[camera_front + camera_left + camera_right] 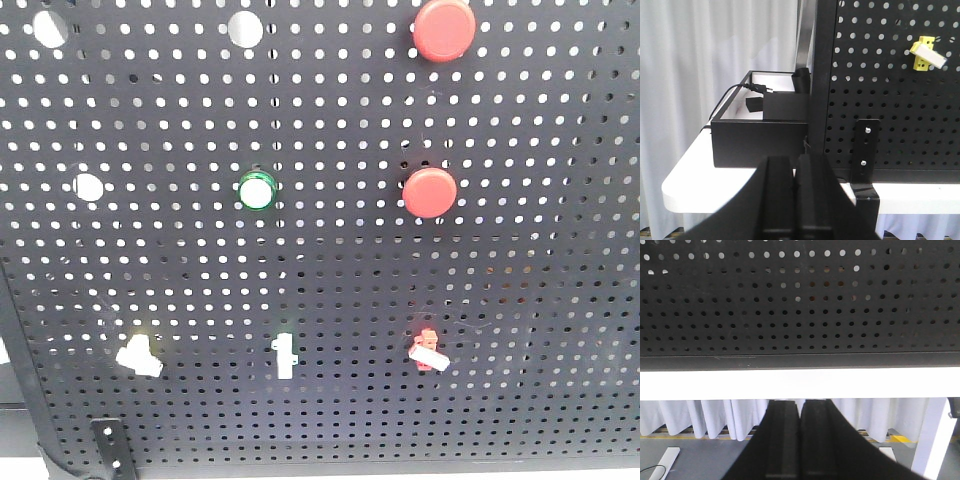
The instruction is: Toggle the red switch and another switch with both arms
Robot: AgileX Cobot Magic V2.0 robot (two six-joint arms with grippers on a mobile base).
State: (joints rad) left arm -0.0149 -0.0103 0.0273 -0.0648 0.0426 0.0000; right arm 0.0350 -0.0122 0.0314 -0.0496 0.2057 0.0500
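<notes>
Two pincers, and both are clenched on nothing. My left pincer has its fingers pressed flat together. It hangs low in front of the white table, down and to the left of the pale yellow switch. That switch sits on the black pegboard, well apart from my fingers, with its whitish lever poking out toward the lower right in my wrist view. There's a black box on the table just left of the board, with a cable running into it.

My right pincer is the same deal: squeezed tight, down below the table edge, with the bottom rows of pegboard holes above it.

From the front view, the red switch is in the bottom row on the right, below the lower big red button. The yellow one is at bottom left, and a slim white toggle stands between them.
</notes>
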